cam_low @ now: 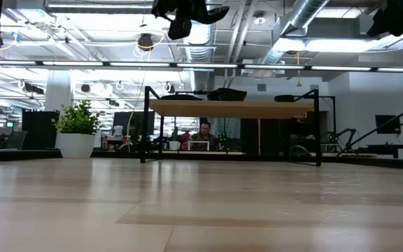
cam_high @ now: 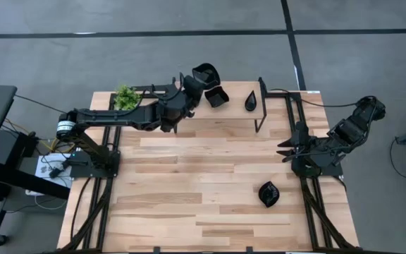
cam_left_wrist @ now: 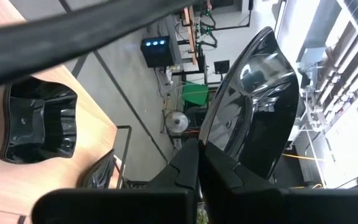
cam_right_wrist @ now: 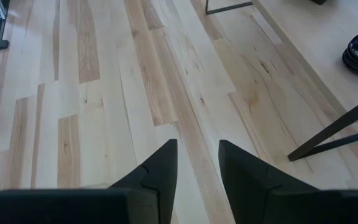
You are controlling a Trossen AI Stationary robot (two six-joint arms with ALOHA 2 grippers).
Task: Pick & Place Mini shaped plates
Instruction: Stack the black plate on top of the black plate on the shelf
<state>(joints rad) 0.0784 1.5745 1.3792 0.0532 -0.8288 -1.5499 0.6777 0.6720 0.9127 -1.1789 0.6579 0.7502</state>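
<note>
Overhead and wrist views of the plate transfer. We see the left gripper [cam_high: 201, 79] clamped on a glossy black plate [cam_high: 207, 73], held in the air at the far edge of the tabletop [cam_high: 189, 183], above the left end of the small raised shelf [cam_high: 235, 106] that stands along that edge. In the left wrist view the fingers [cam_left_wrist: 185, 165] pinch the plate [cam_left_wrist: 253, 106] by its rim, so that its long axis runs on away from the pincer, outward from the fingertips.

The relation on which the coming move turns, as we judge it: the shelf top lies directly below and just to the right of the held plate. A wavy-edged square plate [cam_high: 217, 97] already rests there, just beside the gripper, and a teardrop plate [cam_high: 250, 102] sits farther right along the shelf. A descent would therefore need the free patch of shelf, clear of the square plate.

The right gripper [cam_high: 287, 149] waits near the right edge of the tabletop, its fingers parted and holding nothing. One more plate [cam_high: 268, 193] lies on the tabletop toward the near right corner, nearer the right arm than the left. A potted plant [cam_high: 125, 97] stands by the far left corner.
</note>
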